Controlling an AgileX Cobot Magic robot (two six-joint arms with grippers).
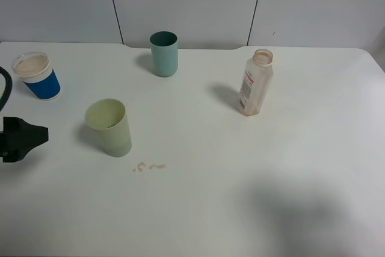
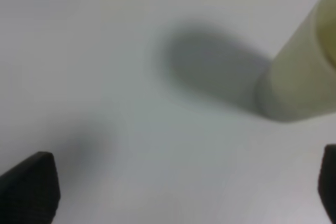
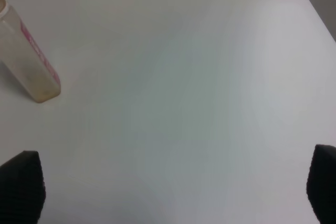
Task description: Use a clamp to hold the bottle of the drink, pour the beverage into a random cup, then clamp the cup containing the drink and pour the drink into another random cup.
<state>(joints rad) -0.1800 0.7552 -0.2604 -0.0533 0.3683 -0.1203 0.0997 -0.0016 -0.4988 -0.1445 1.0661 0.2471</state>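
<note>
1. The plain white table [image 1: 313, 167] bears everything; a soft shadow lies on its near right part.
2. The black left gripper [image 2: 178, 190] sits low at the table's left edge, pointing at the pale green cup. Its jaws stand wide apart with only bare table between them.
3. The black right gripper [image 3: 172, 184] does not show in the high view. In its wrist view the two fingertips sit at opposite edges of the picture, spread wide and holding nothing.
4. The translucent plastic drink bottle with a squarish body [image 1: 255, 82] stands upright and uncapped on the right half of the table, well apart from the cups. A thin brownish layer shows at its base, and the rest looks nearly drained. Its white label carries red print too small to read.
5. The tall pale green plastic cup [image 1: 109, 127] stands upright near the left gripper but not touching it. A dark patch shows low inside; what it is I cannot tell.
6. The teal plastic cup [image 1: 163, 53] stands upright at the back of the table. Its inside is dark, so I cannot tell what it holds.
7. The blue-and-white paper cup [image 1: 37, 76] stands at the back left, with a pale pinkish-brown surface showing close to its rim. No lettering can be made out.
8. A few small beige drops [image 1: 149, 166] lie on the table just in front of the pale green cup.
</note>
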